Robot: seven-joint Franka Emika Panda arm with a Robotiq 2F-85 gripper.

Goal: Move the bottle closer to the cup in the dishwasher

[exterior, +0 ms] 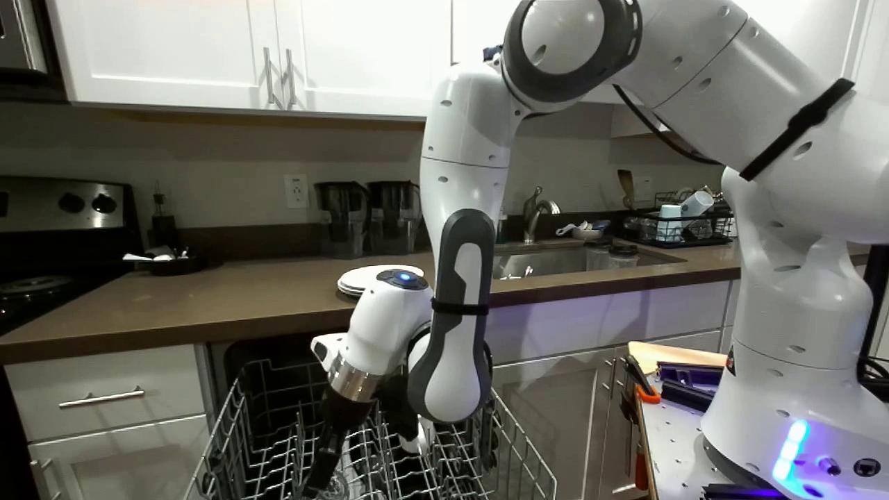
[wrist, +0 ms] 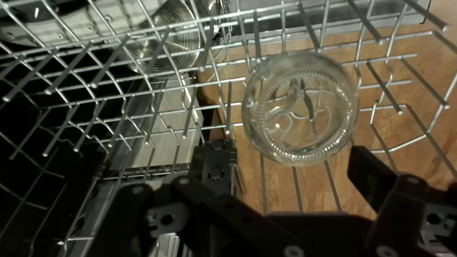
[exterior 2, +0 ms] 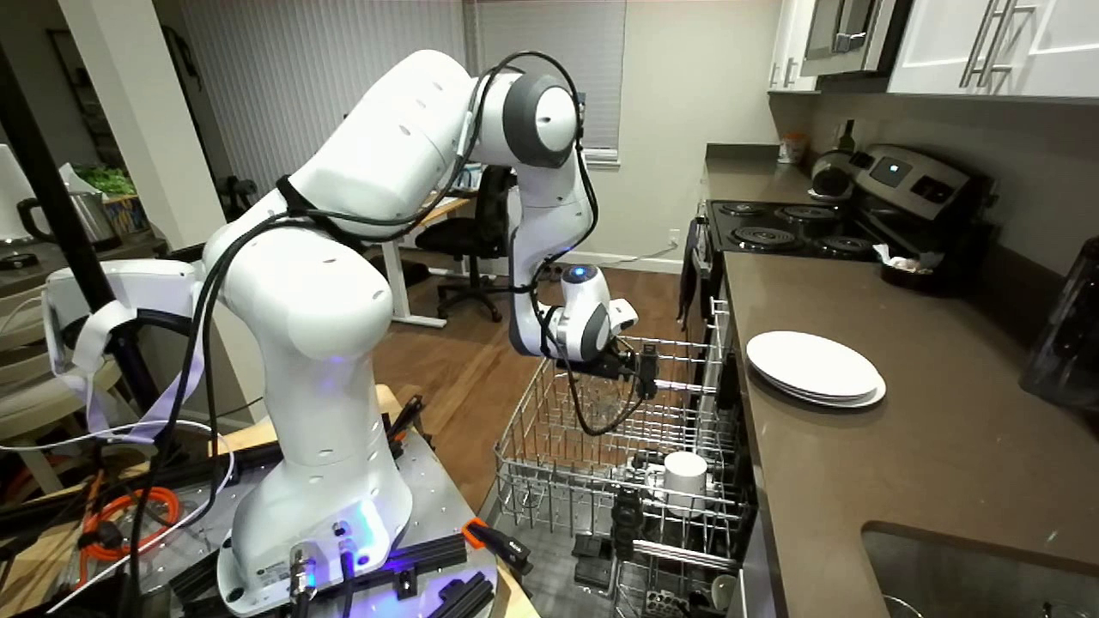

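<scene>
Pincer [wrist: 288, 157] spread; clear glass [wrist: 300, 107] just beyond, seemingly untouched; white cylinder [exterior 2: 685, 481] in dishwasher rack [wrist: 123, 96].

Clear glass vessel [wrist: 301, 110] blocks the way ahead btwn. parted jaws, w/ dishwasher rack prongs [wrist: 229, 107] both sides. Room above white cylinder [exterior 2: 685, 476] is free; countertop [exterior 2: 850, 463] hems in 1 side.

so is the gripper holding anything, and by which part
Nothing is held: the gripper is open, with gaps showing between its fingers and the clear glass vessel.
</scene>
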